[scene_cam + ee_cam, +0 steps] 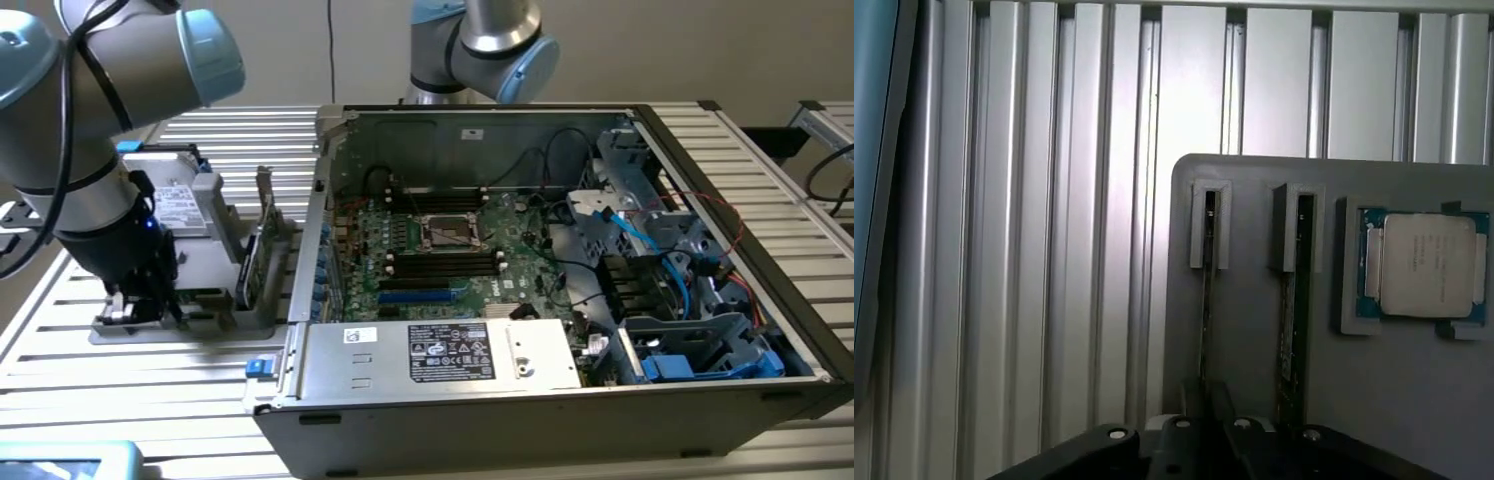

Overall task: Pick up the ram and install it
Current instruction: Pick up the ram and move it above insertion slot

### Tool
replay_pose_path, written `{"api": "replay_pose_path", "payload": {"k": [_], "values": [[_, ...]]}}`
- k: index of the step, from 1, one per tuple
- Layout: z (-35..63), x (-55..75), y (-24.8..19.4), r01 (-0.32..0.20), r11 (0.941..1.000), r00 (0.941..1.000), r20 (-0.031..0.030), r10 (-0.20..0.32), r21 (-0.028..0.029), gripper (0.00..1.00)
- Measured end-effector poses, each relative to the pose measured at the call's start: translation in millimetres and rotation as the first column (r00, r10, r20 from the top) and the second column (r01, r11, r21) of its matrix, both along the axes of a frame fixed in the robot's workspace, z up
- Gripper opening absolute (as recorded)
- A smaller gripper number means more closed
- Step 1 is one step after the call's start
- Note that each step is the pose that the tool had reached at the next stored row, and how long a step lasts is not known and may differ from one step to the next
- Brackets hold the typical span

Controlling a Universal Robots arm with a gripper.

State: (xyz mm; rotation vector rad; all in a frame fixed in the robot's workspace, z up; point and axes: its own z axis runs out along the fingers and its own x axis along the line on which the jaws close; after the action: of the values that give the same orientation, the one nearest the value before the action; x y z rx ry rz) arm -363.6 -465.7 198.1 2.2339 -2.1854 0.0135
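Note:
Two thin green ram sticks stand edge-on in the slots of a grey holder [1254, 340]: one ram [1206, 300] and a second stick [1294, 320] beside it. My gripper [1206, 400] is down over the first ram, its dark fingers close against both sides of the stick's middle. In the exterior view my gripper [134, 300] is low over the holder [200, 325] at that view's left, beside the open computer case [534, 400]. The motherboard [441, 250] lies in the case with its long black memory slots [441, 262] visible.
A processor chip [1426, 265] rests in a recess of the holder. A silver hard drive [180, 200] and an upright expansion card [264, 230] stand on the holder behind my gripper. A second robot arm [481, 50] rises behind the case. The table is ribbed aluminium [1054, 250].

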Motion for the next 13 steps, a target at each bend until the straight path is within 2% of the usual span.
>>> {"api": "replay_pose_path", "payload": {"k": [2,13], "values": [[3.9,0.0,-0.2,0.000,1.0000,1.0000,0.0001,0.000,0.0001,0.13],[54.3,-0.2,-0.2,0.000,1.0000,1.0000,0.0000,0.000,0.0000,0.13]]}}
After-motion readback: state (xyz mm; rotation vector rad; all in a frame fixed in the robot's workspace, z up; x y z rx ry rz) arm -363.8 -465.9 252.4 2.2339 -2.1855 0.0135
